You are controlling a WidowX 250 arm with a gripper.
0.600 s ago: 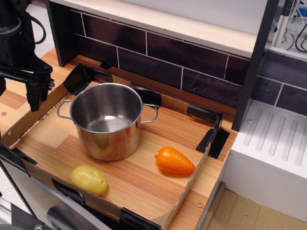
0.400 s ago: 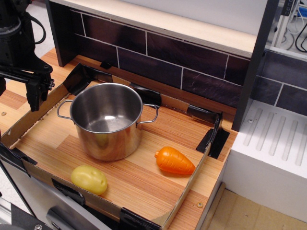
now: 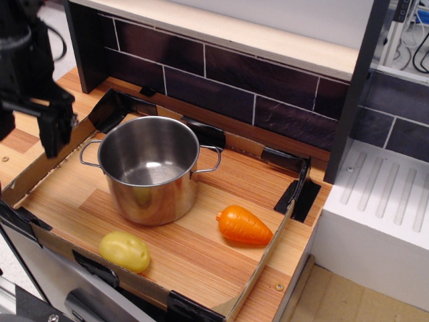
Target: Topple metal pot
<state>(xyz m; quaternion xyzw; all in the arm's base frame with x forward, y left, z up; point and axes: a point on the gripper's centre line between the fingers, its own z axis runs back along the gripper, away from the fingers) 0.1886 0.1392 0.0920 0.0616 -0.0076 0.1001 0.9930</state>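
The metal pot [image 3: 149,168] stands upright and empty on the wooden board, left of middle, with a thin wire loop handle on each side. My black gripper [image 3: 28,134] hangs at the far left edge of the view, to the left of the pot and apart from it, above the cardboard rim. Its jaws stand wide apart with nothing between them. The right finger [image 3: 55,134] shows, slightly blurred; the left one is mostly cut off by the frame edge.
A yellow toy potato [image 3: 125,251] lies in front of the pot and an orange toy carrot [image 3: 244,225] to its right. A low cardboard rim [image 3: 40,169] with black tape surrounds the board. A dark tiled wall [image 3: 268,80] stands behind; a white sink unit [image 3: 382,215] stands right.
My gripper is in about the same place but looks blurred. The pot and the toy vegetables have not moved.
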